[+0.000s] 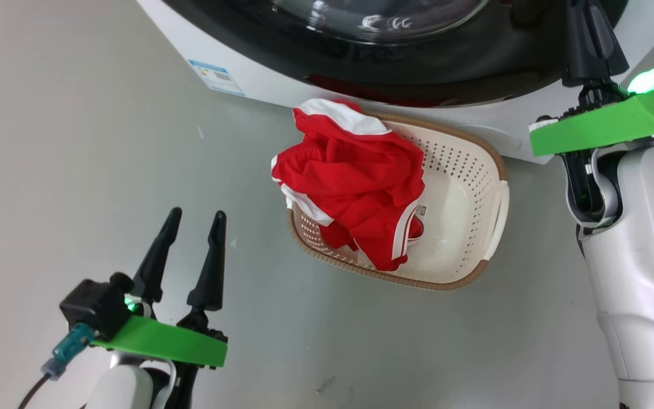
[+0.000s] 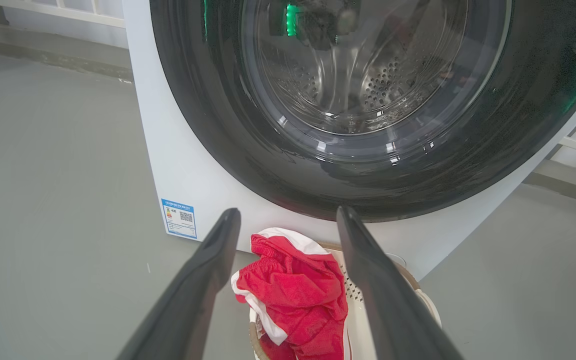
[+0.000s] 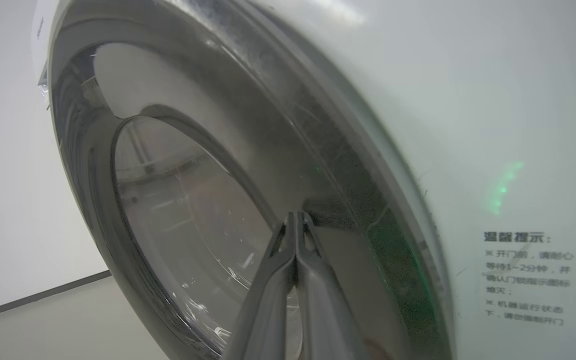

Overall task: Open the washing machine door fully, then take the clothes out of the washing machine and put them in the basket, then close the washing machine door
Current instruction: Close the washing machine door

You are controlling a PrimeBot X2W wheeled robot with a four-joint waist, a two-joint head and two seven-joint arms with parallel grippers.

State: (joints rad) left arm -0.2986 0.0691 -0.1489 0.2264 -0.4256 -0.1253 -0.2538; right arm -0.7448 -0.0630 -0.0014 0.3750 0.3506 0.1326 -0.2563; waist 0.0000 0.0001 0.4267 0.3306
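Washing machine (image 2: 188, 150) stood white and square on the grey floor (image 1: 77, 170), with the washing machine door (image 1: 418, 62) swung in against its front; whether the latch had caught could not be told. Main risk, as judged: the door's glossy black rim was curved and slick, so a push from narrow tips could skid sideways toward the glass bowl or off the edge, leaving the door ajar and free to swing back out. A door swinging low might also brush the basket (image 1: 474, 187), which sat on the floor just in front of the machine's base, below the door. The clothes (image 1: 355, 182), red with white trim, lay heaped in the basket's left half and lapped over its rim; a nudge to the basket could tip that overhang onto the floor. Right arm was raised at the machine's right side, forearm roughly level, its right claw (image 3: 296, 217) pressed together with nothing between the fingers, tips resting on or just at the black rim. Left arm hung low and back, well apart from the basket, its left claw (image 1: 197, 215) spread wide and empty, fingers pointing toward the machine.
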